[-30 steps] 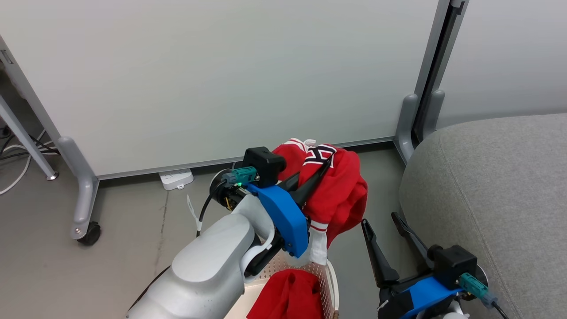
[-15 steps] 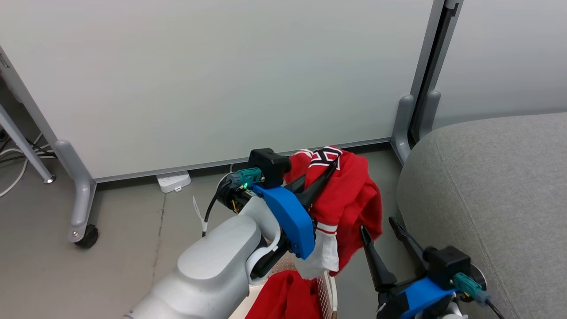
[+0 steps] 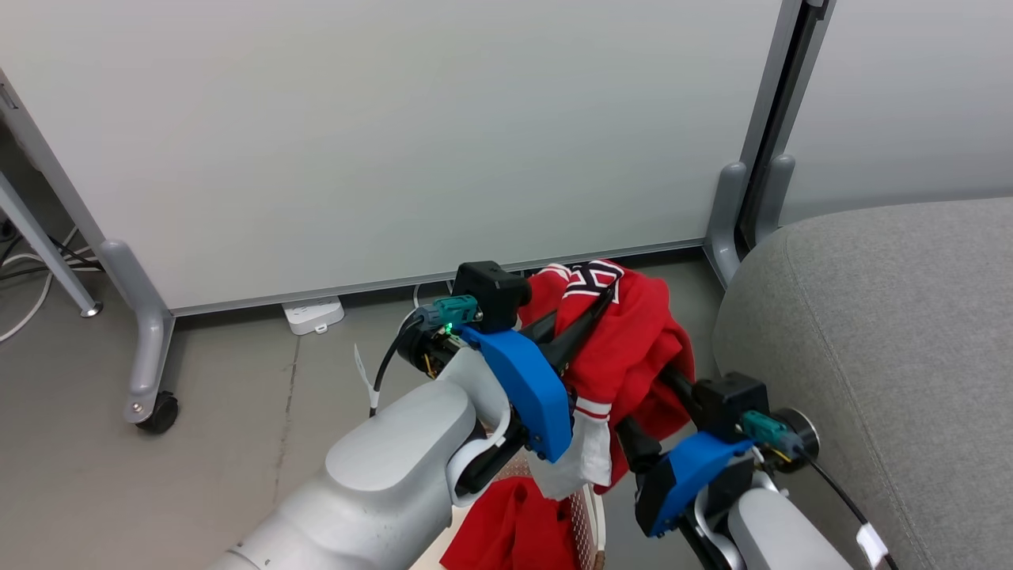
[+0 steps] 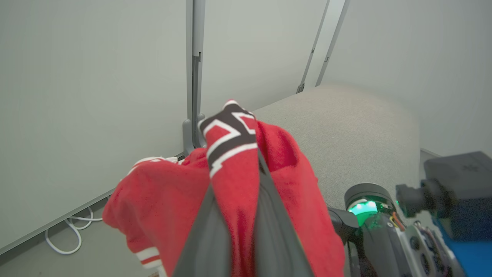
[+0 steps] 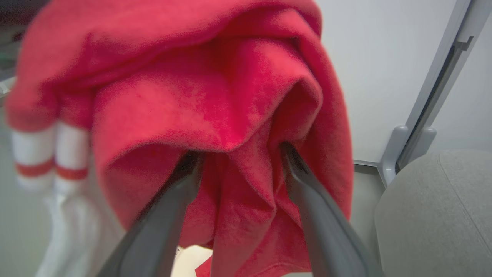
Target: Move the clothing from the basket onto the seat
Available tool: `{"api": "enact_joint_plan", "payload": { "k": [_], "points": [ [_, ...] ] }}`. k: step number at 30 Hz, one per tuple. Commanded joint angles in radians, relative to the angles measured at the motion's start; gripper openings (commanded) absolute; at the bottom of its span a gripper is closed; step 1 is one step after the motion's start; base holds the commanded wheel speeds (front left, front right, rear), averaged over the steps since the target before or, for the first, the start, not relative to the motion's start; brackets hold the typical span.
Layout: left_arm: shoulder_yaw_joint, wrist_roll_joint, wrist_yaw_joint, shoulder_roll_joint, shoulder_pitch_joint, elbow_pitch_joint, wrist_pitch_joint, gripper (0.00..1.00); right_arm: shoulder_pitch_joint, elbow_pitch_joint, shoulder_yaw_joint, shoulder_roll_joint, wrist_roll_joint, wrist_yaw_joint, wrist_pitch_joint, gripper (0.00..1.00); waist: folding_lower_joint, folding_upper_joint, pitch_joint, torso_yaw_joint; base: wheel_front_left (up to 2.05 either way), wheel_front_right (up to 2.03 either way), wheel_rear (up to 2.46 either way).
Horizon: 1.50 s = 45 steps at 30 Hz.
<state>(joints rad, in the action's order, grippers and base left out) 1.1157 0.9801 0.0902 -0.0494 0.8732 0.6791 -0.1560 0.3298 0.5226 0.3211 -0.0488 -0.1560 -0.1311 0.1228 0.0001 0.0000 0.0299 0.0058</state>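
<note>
A red garment point(image 3: 633, 340) with black-and-white trim hangs in the air, and my left gripper point(image 3: 605, 289) is shut on its top fold point(image 4: 234, 154). Its white striped cuff point(image 3: 586, 459) dangles above the basket point(image 3: 587, 514), whose perforated wall shows at the bottom edge. A second red garment point(image 3: 514, 530) lies inside the basket. My right gripper point(image 5: 238, 152) is open, with both fingers pushed into the hanging folds and a fold drooping between them. The grey seat point(image 3: 886, 317) lies just to the right of both arms.
Pale partition panels stand behind on grey feet, one with a castor point(image 3: 158, 413). A grey post point(image 3: 748, 198) rises close to the seat's corner. On the floor by the panel lie a white power strip point(image 3: 314, 314) and cables point(image 3: 32, 277).
My right gripper has moved from beside the seat into the hanging garment. The left gripper and the garment have drifted a little toward the seat.
</note>
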Motion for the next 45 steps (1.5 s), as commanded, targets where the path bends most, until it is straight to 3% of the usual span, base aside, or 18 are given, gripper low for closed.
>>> {"api": "enact_joint_plan", "payload": {
  "k": [1,3,4,5,15,42,43,44,45],
  "points": [
    [0.006,0.005,-0.001,-0.002,0.013,-0.001,-0.007,0.0,0.025,0.011,0.007,-0.003,-0.011,0.001,0.005,1.0,-0.0001,0.0,0.0,0.0,0.0,0.0,0.0],
    [0.014,0.015,-0.003,-0.002,0.013,-0.002,-0.009,0.0,0.057,0.048,0.031,-0.002,-0.027,0.001,0.007,1.0,-0.0001,0.0,-0.001,-0.001,0.0,0.0,0.0],
    [0.018,0.021,-0.004,-0.002,0.015,-0.003,-0.012,0.0,0.072,0.064,0.043,-0.003,-0.036,0.001,0.011,0.23,-0.0001,0.0,-0.001,-0.001,0.0,0.0,0.0],
    [0.023,0.025,-0.005,-0.002,0.017,-0.004,-0.014,0.0,0.086,0.077,0.056,-0.003,-0.042,0.001,0.012,0.0,-0.0001,0.0,-0.001,-0.001,0.0,0.0,0.0],
    [0.041,0.076,-0.001,-0.002,0.028,0.024,-0.035,0.0,0.126,0.151,0.104,-0.002,-0.1,0.001,0.073,0.0,-0.0001,0.0,-0.002,-0.01,0.0,0.0,0.0],
    [0.103,0.143,0.003,-0.002,0.062,0.058,-0.069,0.0,0.163,0.203,0.138,-0.003,-0.113,0.001,0.115,0.0,-0.0001,0.0,-0.009,-0.037,0.0,0.0,0.0],
    [0.104,0.145,0.002,-0.002,0.063,0.058,-0.07,0.11,0.164,0.204,0.139,-0.003,-0.114,0.001,0.116,0.0,-0.0001,0.0,-0.01,-0.036,0.0,0.0,0.0],
    [0.105,0.145,0.001,-0.002,0.064,0.059,-0.072,0.91,0.165,0.205,0.139,-0.003,-0.114,0.001,0.116,0.0,-0.0001,0.0,-0.01,-0.036,0.0,0.0,0.0],
    [0.105,0.147,0.0,-0.002,0.065,0.059,-0.072,1.0,0.166,0.206,0.139,-0.003,-0.115,0.001,0.116,0.0,-0.0001,0.0,-0.011,-0.036,0.0,0.0,0.0]
  ]
}}
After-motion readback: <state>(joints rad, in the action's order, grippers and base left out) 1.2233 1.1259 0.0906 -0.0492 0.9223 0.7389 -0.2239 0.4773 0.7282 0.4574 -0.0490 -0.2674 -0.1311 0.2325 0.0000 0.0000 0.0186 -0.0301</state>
